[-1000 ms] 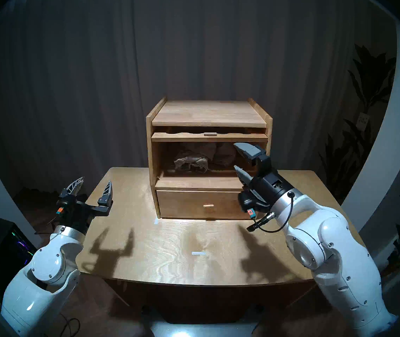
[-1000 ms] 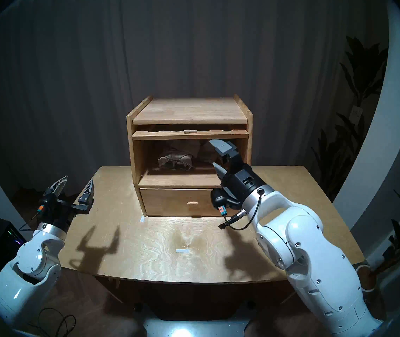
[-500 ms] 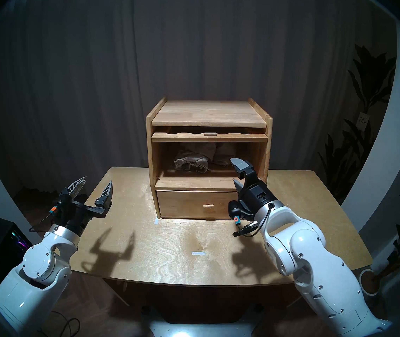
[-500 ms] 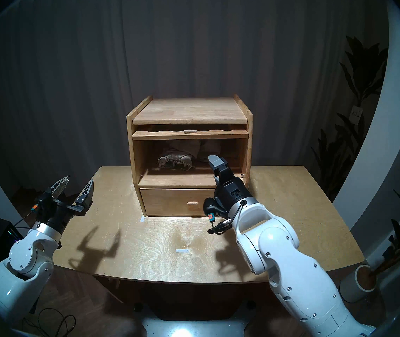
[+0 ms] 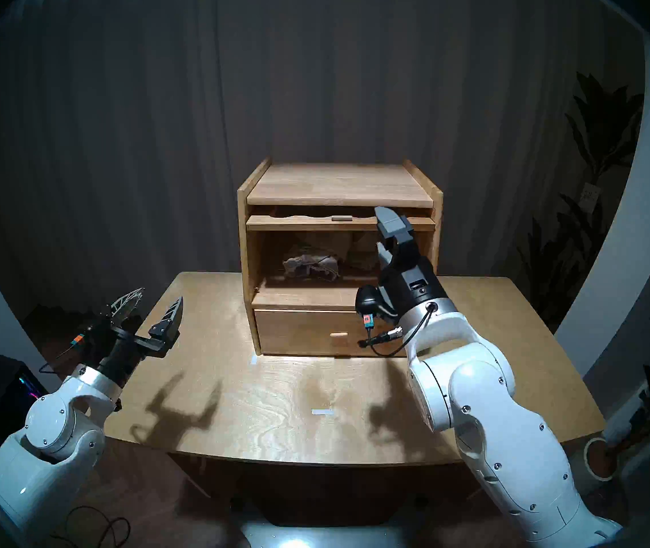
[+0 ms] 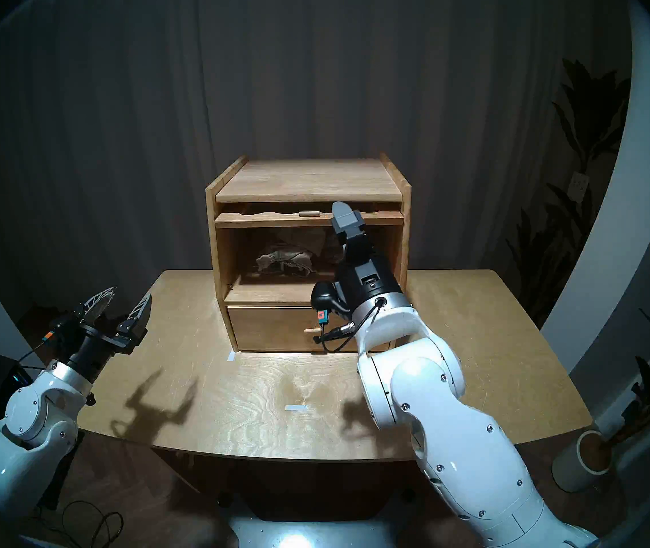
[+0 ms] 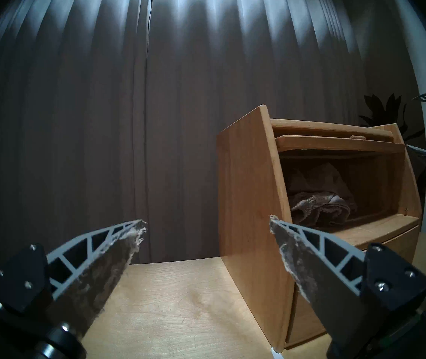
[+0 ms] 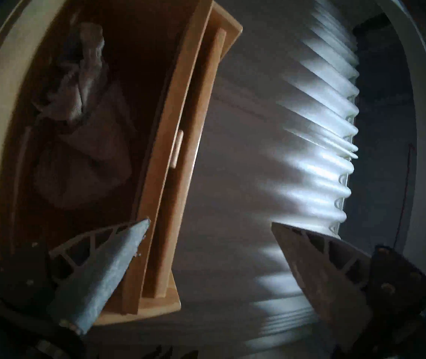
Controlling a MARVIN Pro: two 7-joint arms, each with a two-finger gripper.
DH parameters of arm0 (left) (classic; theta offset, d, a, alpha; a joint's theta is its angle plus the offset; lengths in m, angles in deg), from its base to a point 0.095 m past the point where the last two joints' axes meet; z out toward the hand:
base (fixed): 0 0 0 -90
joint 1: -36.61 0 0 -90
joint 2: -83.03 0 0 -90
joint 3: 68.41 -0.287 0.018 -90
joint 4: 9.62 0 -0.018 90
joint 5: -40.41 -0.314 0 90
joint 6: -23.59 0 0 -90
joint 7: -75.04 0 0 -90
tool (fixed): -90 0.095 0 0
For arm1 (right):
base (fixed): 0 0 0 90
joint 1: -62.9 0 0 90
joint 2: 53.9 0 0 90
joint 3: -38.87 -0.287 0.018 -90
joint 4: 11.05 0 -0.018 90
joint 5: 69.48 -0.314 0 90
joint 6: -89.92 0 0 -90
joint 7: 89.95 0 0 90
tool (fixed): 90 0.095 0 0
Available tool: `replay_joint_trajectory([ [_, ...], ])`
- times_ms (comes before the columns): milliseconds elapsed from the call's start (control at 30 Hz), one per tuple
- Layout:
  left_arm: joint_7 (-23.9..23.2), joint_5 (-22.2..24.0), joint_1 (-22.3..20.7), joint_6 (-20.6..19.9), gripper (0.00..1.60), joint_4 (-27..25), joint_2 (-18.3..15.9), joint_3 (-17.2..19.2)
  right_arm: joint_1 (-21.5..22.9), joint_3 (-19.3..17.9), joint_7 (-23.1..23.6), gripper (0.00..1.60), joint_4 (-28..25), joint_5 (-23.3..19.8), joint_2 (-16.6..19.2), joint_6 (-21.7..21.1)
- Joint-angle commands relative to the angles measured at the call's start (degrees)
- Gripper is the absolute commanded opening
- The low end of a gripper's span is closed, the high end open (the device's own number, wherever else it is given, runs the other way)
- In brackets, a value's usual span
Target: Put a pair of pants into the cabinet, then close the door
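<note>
The light-wood cabinet (image 5: 339, 183) stands at the back middle of the table (image 5: 276, 397). Its door (image 5: 315, 223) is lifted flat under the top; only its front edge and peg handle (image 5: 341, 218) show. The grey-beige pants (image 5: 313, 264) lie crumpled inside the open compartment, also in the left wrist view (image 7: 318, 210) and the right wrist view (image 8: 82, 104). My right gripper (image 5: 383, 236) is open and empty before the compartment's right part, its upper finger at the door edge's height, right of the handle (image 8: 178, 148). My left gripper (image 5: 157, 302) is open and empty over the table's left edge.
The bottom drawer (image 5: 307, 331) with its small knob (image 5: 338, 334) is shut. White tape marks (image 5: 322, 412) lie on the table. A dark curtain hangs behind. A potted plant (image 5: 600, 456) stands at the right and a computer case (image 5: 19, 389) at the left.
My right gripper dipped low to the left, then rose to the height of the door's front edge, staying open. My left arm drew back a little. The pants and door have not moved.
</note>
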Motion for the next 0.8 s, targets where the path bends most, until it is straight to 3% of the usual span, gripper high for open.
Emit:
replay_joint_trajectory([
  [0, -4.92, 3.90, 1.54, 0.59, 1.60, -0.49, -1.47, 2.97, 2.20, 0.11, -0.20, 1.60, 2.13, 5.13, -3.98, -5.93],
  [267, -13.51, 10.64, 3.91, -0.12, 1.60, 0.38, -2.63, 6.32, 4.11, 5.46, -0.21, 1.60, 10.21, 10.01, -10.09, -12.59],
  [367, -15.28, 12.21, 4.45, -0.38, 1.60, 0.61, -2.95, 7.05, 5.01, 6.37, -0.47, 1.60, 11.75, 10.84, -10.60, -14.32],
  [433, -19.20, 15.02, 5.31, -0.96, 1.60, 1.23, -3.41, 8.37, 6.30, 7.12, -1.04, 1.60, 14.13, 12.44, -13.16, -17.09],
  [567, -22.41, 17.65, 6.12, -1.61, 1.60, 1.81, -3.97, 9.51, 7.41, 7.95, -2.32, 1.60, 15.93, 11.54, -14.98, -19.13],
  [667, -26.30, 20.83, 6.97, -2.91, 1.60, 2.63, -4.71, 10.82, 8.07, 7.63, -4.98, 1.60, 18.22, 7.52, -16.60, -20.93],
  [767, -28.22, 21.55, 6.81, -3.55, 1.60, 3.19, -4.61, 11.10, 8.17, 6.99, -5.86, 1.60, 17.91, 1.77, -17.47, -19.48],
])
